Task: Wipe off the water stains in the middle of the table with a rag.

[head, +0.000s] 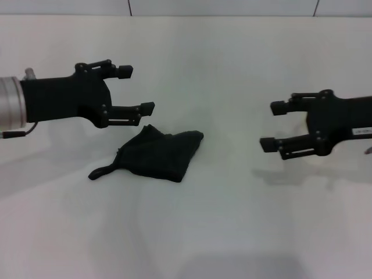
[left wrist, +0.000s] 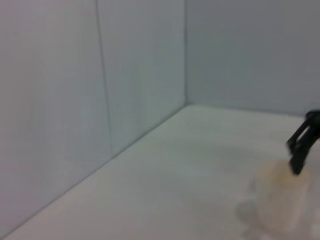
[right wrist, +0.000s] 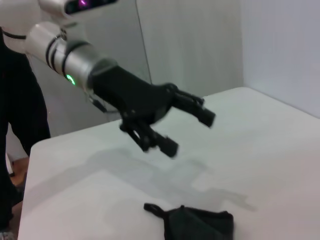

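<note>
The rag [head: 154, 154] lies crumpled on the white table [head: 232, 232], a little left of centre. Just above it the left end effector [head: 137, 90] hangs with fingers spread, holding nothing. Well apart on the right, the right end effector [head: 273, 125] hangs likewise spread.

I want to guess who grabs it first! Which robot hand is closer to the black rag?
Left. The left gripper hangs open just above the rag, at its back edge. The right gripper, also open, is farther off to the side.
</note>
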Robot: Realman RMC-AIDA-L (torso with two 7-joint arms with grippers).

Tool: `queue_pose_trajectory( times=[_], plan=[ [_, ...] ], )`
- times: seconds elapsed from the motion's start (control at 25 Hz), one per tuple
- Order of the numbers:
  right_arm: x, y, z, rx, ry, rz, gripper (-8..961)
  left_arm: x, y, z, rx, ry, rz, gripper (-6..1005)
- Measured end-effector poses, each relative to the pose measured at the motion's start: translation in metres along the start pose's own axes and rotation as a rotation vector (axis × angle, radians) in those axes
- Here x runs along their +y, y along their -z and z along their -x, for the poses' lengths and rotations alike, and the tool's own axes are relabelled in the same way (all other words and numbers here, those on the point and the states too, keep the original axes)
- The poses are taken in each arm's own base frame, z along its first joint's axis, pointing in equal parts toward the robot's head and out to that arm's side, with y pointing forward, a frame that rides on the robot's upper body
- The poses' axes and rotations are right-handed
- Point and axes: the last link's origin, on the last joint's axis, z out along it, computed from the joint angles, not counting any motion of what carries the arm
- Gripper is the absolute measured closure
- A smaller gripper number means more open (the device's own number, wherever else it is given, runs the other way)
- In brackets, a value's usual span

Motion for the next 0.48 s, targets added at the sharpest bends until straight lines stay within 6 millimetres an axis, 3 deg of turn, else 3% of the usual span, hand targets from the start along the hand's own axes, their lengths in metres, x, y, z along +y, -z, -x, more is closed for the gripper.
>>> queue_pose_trajectory(
  times=[0.24, 0.48],
  plan=[
    [0.0, 0.014, -0.011, 0.057, -0.003, -0.011, 115, 0.011, 0.016, -0.012, 0.092, 0.025, 0.106, 115],
    [0.0, 0.017, -0.02, 0.117, 0.0, -0.009, 115, 0.026, 0.024, -0.007, 0.094, 0.066, 0.19, 115]
  ],
)
